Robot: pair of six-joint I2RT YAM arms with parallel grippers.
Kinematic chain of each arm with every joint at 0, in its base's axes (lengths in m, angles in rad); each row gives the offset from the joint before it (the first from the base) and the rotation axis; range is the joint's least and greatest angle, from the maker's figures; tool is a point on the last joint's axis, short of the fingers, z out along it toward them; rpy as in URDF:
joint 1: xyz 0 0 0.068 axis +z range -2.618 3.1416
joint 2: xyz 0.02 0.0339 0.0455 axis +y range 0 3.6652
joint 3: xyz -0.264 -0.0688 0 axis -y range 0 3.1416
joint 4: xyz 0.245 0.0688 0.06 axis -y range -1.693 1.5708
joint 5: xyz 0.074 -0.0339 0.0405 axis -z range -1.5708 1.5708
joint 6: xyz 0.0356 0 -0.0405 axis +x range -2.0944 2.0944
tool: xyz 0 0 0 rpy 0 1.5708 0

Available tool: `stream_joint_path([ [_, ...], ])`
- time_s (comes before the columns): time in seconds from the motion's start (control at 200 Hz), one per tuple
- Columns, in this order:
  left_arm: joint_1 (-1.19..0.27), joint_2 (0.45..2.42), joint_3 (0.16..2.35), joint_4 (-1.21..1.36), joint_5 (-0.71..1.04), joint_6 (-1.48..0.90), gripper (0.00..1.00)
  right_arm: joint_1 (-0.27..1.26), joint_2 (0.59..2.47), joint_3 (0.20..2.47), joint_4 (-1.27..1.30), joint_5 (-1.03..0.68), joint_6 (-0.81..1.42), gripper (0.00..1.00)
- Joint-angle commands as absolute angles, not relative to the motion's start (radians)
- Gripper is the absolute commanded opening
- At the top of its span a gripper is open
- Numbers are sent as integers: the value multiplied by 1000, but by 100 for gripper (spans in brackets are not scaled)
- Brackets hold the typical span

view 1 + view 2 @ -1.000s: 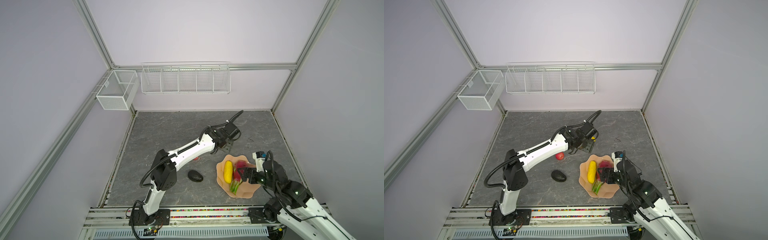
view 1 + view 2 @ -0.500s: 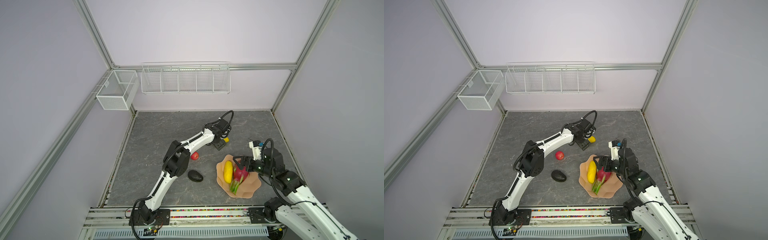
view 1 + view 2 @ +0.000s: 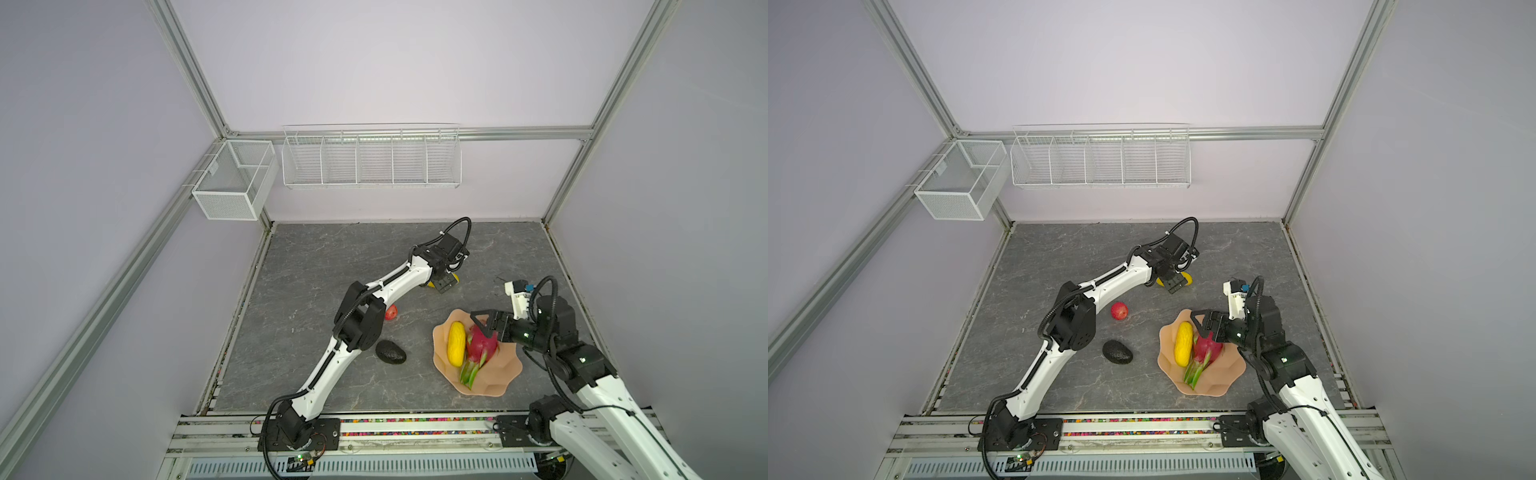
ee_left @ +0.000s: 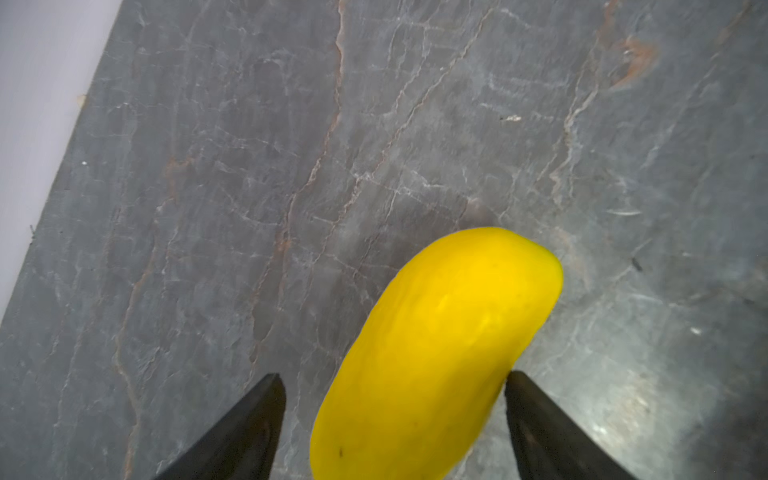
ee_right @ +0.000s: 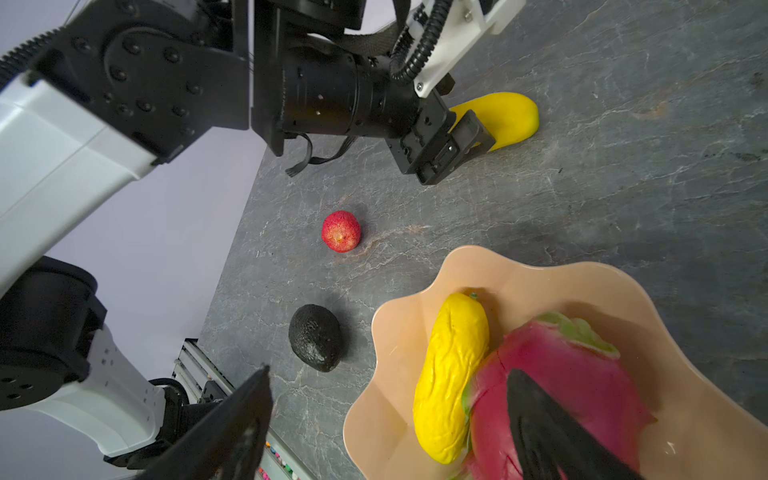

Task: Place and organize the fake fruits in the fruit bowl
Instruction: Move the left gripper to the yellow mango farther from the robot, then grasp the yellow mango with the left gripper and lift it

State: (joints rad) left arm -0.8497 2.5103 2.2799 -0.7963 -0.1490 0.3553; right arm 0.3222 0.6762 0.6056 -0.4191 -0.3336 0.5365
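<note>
Left pincer (image 4: 392, 374) sits open, straddling the loose yellow fruit (image 4: 436, 345) off-centre, right pincer (image 5: 388, 370) open too, so squeezing might squirt it sideways.

Stretches the left arm (image 3: 401, 277) far forward and toward the middle, forearm nearly level, wrist bent downward. Carries the left gripper (image 3: 444, 286) low, fingers (image 4: 249, 428) spread apart. Seemingly not clamped, though only the tips show in the wrist view. Folds the right arm (image 3: 604, 397) closer in, elbow raised, forearm angled toward the middle. Points the right gripper (image 3: 480, 324) inward and slightly down, jaws wide apart.
</note>
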Motion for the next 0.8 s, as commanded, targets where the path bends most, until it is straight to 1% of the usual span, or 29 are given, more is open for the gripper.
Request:
stream_joint_path([
  [0.0, -842, 2543, 2330, -848, -71, 409, 83, 314, 671, 608, -430, -354, 528, 89],
  [0.16, -829, 2553, 2332, -842, -34, 400, 81, 312, 673, 609, -436, -355, 526, 89],
  [0.34, -804, 2547, 2336, -840, 46, 371, 71, 312, 660, 621, -466, -350, 522, 89],
  [0.44, -791, 2545, 2335, -836, 86, 362, 69, 311, 651, 627, -483, -346, 518, 89],
  [0.635, -789, 2562, 2336, -838, 93, 358, 62, 311, 630, 640, -519, -343, 522, 89],
  [0.795, -781, 2550, 2335, -840, 111, 312, 53, 298, 629, 648, -584, -332, 561, 89],
])
